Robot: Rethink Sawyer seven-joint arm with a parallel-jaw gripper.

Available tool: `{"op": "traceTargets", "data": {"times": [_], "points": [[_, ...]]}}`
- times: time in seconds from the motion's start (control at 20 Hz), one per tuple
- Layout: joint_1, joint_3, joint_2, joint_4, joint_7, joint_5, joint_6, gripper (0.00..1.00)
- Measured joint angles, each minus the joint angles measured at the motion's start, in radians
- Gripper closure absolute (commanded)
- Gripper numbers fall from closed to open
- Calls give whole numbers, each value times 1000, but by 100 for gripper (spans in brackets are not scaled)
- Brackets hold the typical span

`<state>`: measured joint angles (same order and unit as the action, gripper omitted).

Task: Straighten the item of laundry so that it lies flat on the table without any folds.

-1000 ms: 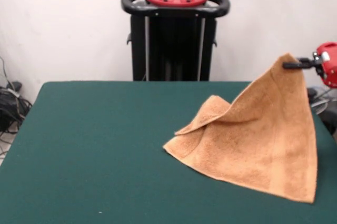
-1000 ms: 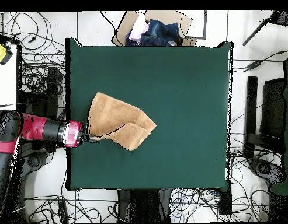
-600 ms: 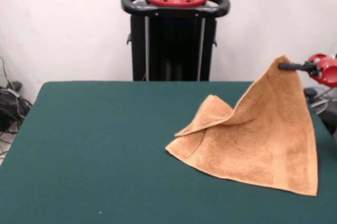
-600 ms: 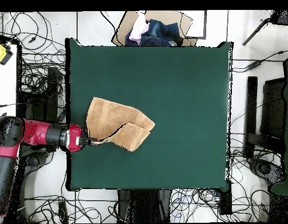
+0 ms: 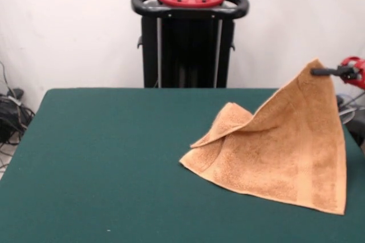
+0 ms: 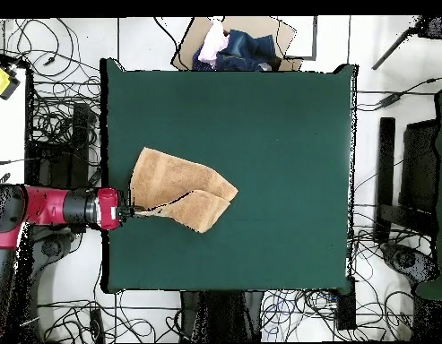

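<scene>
Pulling outward, our gripper, fingers clamped on the towel corner, has barely shifted, still just inside the table edge, fold persisting.

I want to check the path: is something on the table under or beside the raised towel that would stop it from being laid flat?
Nothing visible does. The gripper holds one corner of the towel up; the table around it is bare green.

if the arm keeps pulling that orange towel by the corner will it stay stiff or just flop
Likely floppy: the towel hangs in a tent from the corner pinched by the end effector, with a flap folded over. It probably weighs little, since one pinched corner lifts it. Its terry surface may drag on the felt-like table rather than slide.
</scene>
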<state>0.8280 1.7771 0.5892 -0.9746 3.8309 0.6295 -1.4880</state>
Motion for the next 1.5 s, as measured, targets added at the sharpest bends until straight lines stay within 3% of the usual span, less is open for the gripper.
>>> {"op": "traceTargets", "data": {"times": [0.3, 0.7, 0.85, 1.1, 1.5], "points": [[-15, 43, 15, -2, 96, 5, -76, 100], [-49, 129, 90, -29, 425, 4, -441, 100], [-63, 154, 113, -29, 516, 2, -511, 100], [-105, 241, 171, -28, 633, 3, -562, 100], [-121, 282, 213, -30, 645, 5, -560, 100]]}}
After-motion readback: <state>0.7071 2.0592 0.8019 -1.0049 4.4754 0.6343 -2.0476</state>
